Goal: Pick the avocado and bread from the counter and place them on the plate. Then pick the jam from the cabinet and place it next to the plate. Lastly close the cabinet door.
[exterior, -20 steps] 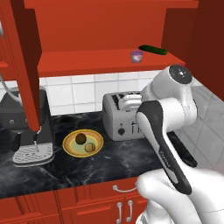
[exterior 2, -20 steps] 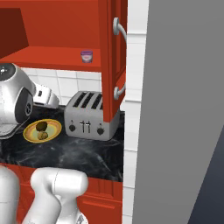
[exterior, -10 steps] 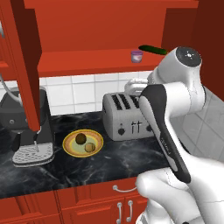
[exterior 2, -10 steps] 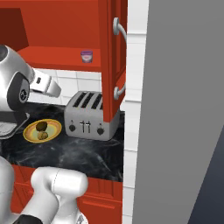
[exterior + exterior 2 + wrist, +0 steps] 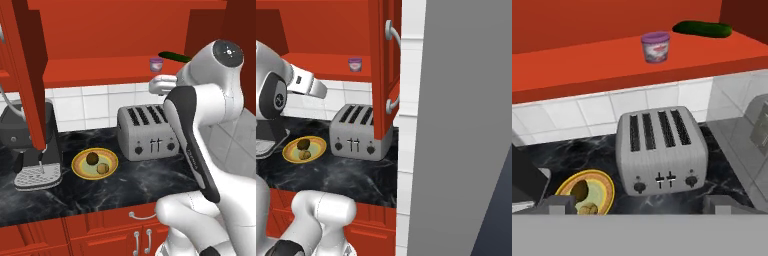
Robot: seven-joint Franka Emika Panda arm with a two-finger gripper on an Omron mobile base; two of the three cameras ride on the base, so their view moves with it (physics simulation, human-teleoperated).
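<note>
Your gripper (image 5: 639, 204) has its fingers spread as wide as they go, one tip (image 5: 561, 204) at each side of the hand view, with nothing between them and nothing touched. It hangs above the silver toaster (image 5: 661, 150), facing the open cabinet (image 5: 100, 70). The jam (image 5: 655, 47) stands on the red shelf, near the long dark-green vegetable (image 5: 702, 28). On the counter (image 5: 100, 190), the avocado (image 5: 92, 158) and bread (image 5: 102, 168) sit side by side on the plate (image 5: 80, 169). The cabinet door (image 5: 387, 75) stands open.
</note>
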